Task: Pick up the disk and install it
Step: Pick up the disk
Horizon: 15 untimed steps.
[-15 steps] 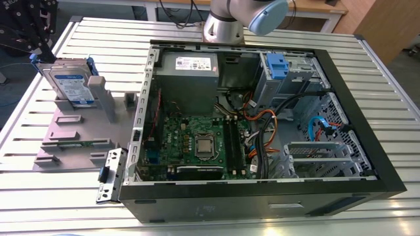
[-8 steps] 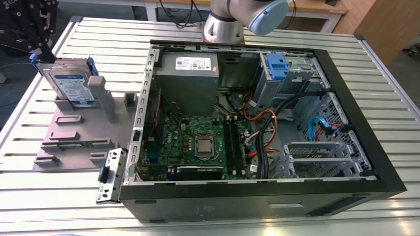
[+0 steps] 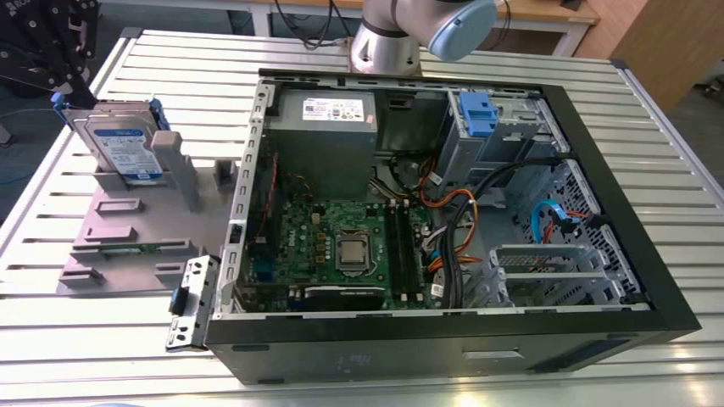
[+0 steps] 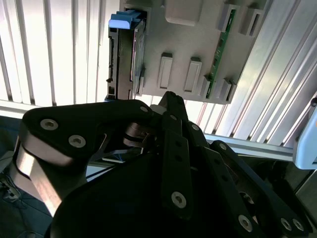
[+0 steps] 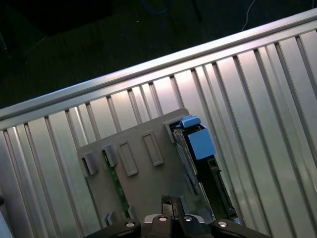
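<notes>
Slatted metal counter [image 3: 169, 51] was seen carrying an open black computer case [image 3: 453, 356], laid on its side toward the exterior view's right. A grey power-supply box [image 3: 322, 136] and a green motherboard [image 3: 339, 246] were exposed inside it. On the exterior view's left, just beside the case, a grey holder plate [image 3: 125, 229] was laid flat on the counter. The disk [image 3: 119, 144] was stood upright on edge in a slot at the far end of that plate, with blue rails along its edges. In both wrist views the disk [image 4: 133, 49] [image 5: 200, 144] was seen edge-on. The gripper [image 4: 169, 96] was held over the plate, near the disk but apart from it, clenched with nothing grasped.
</notes>
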Available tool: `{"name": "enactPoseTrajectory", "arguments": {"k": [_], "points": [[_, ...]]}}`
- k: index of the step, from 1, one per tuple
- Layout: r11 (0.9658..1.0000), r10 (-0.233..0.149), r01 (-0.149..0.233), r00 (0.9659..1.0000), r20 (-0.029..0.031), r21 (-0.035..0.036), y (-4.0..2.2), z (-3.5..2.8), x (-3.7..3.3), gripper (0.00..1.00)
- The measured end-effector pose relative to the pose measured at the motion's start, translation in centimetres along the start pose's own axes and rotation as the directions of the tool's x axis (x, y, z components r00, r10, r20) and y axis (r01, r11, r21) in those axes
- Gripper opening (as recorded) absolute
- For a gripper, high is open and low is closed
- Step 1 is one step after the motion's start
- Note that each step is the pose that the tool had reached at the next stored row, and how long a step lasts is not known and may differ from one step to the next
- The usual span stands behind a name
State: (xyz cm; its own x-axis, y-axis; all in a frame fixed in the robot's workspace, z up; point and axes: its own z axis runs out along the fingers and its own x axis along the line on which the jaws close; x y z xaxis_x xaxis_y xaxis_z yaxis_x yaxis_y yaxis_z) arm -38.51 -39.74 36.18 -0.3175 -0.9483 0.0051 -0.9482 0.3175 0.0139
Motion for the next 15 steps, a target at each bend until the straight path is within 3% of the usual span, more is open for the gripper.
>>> {"name": "enactPoseTrajectory", "arguments": {"k": [15], "points": [[0.9999,-0.014,0.014,0.9999,-0.0001,0.0001,0.0,0.0,0.0,0.11]]}}
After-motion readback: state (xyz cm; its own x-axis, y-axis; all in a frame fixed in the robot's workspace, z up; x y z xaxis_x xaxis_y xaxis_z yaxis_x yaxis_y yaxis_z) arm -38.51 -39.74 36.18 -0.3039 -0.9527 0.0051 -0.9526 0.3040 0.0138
